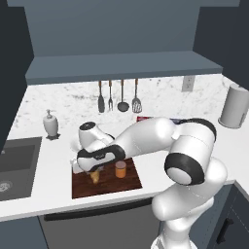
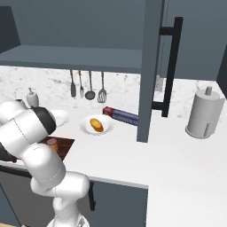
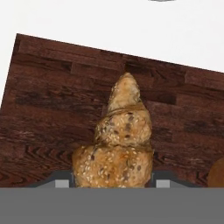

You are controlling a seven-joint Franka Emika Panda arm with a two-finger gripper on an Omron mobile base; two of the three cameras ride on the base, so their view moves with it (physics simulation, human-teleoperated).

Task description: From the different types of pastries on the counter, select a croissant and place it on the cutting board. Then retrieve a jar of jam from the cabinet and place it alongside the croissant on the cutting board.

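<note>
A white robot arm reaches down over a dark-brown cutting board (image 1: pixel 126 184) lying on a white speckled counter (image 1: pixel 48 185). In the left base view, the claw (image 1: pixel 94 173) hangs low over the left part of the board with the croissant (image 1: pixel 95 176) right beneath it. The hand view shows the lumpy, seeded croissant (image 3: pixel 118 144) sitting between the two dark finger tips, the board's wood grain behind it. The jaws flank the pastry closely, but whether they are gripping it or have let go cannot be told.

Just to the right of the claw, the jar of jam (image 1: pixel 120 169) stands upright on the board, near the croissant but apart from it. Further right, well away from the claw, the right base view shows the other pastry, a golden-orange loaf (image 2: pixel 96 124), lying on a white plate (image 2: pixel 85 129), and beyond it an open cabinet door (image 2: pixel 150 66).

Both task items appear to be on the board, so the job looks nearly finished. What seems left is freeing the croissant, if it is held, and lifting the arm clear.
</note>
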